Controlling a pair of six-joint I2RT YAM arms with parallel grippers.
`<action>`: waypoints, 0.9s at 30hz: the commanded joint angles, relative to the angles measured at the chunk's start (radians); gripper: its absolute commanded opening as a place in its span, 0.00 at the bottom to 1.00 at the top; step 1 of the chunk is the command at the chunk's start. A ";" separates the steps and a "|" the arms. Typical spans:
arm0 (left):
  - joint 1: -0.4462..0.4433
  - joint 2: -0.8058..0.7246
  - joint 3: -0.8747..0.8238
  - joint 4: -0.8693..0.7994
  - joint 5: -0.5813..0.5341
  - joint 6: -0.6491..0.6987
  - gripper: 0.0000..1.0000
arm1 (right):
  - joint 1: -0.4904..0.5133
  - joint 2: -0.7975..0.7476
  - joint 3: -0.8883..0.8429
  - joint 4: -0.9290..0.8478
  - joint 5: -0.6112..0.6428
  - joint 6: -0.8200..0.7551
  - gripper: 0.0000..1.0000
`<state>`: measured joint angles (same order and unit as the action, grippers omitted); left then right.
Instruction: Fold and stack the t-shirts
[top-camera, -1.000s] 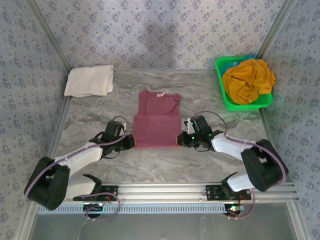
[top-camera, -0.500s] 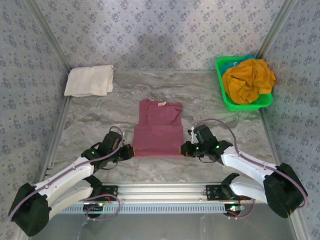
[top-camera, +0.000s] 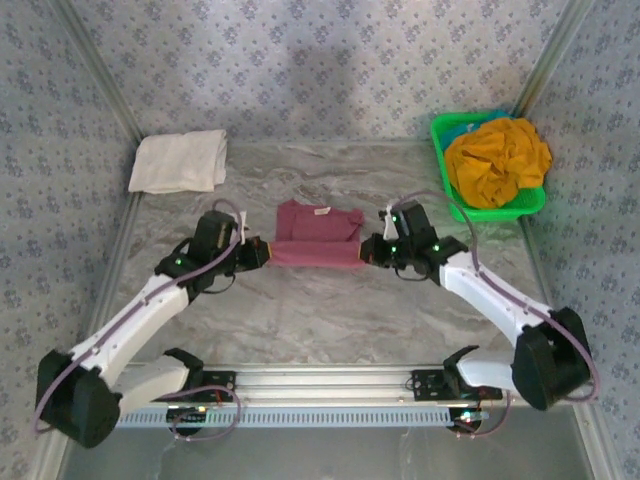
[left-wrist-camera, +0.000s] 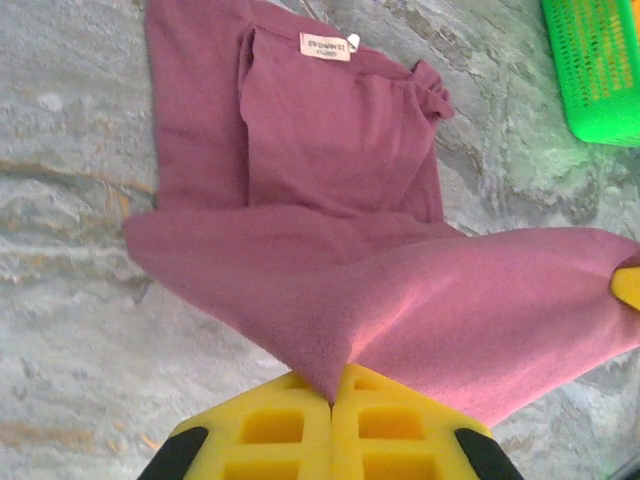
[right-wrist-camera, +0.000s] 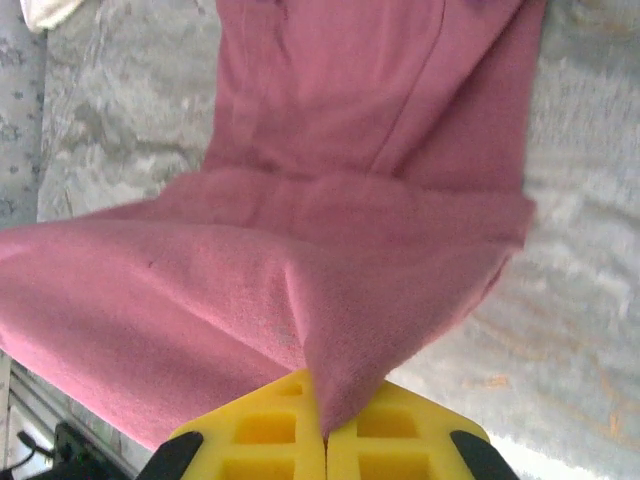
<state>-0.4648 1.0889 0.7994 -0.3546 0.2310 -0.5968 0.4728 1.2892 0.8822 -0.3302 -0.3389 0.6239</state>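
Maroon t-shirt (top-camera: 318, 235) at frame centre on the tabletop (top-camera: 330, 310). Left hand (top-camera: 262, 254) and right hand (top-camera: 368, 250) each clamp its lifted hem, level across the frame; the collar (top-camera: 320, 209) lies just beyond, toward frame top.

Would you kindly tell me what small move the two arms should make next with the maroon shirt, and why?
Probably carry the hem a little farther toward the collar label and lay it down. The left gripper and right gripper each pinch a corner of the maroon shirt, and the lifted hem hangs short of the collar label, so the fold looks unfinished.
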 joint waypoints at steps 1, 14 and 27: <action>0.047 0.073 0.082 0.024 0.039 0.083 0.00 | -0.036 0.089 0.093 -0.021 -0.032 -0.064 0.00; 0.139 0.314 0.254 0.127 0.113 0.146 0.00 | -0.110 0.332 0.318 0.017 -0.061 -0.072 0.00; 0.247 0.732 0.588 0.172 0.126 0.240 0.59 | -0.231 0.702 0.635 -0.001 -0.120 -0.088 0.53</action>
<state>-0.2417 1.7477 1.3014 -0.2089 0.3519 -0.3935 0.2764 1.9163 1.4284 -0.3023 -0.4274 0.5388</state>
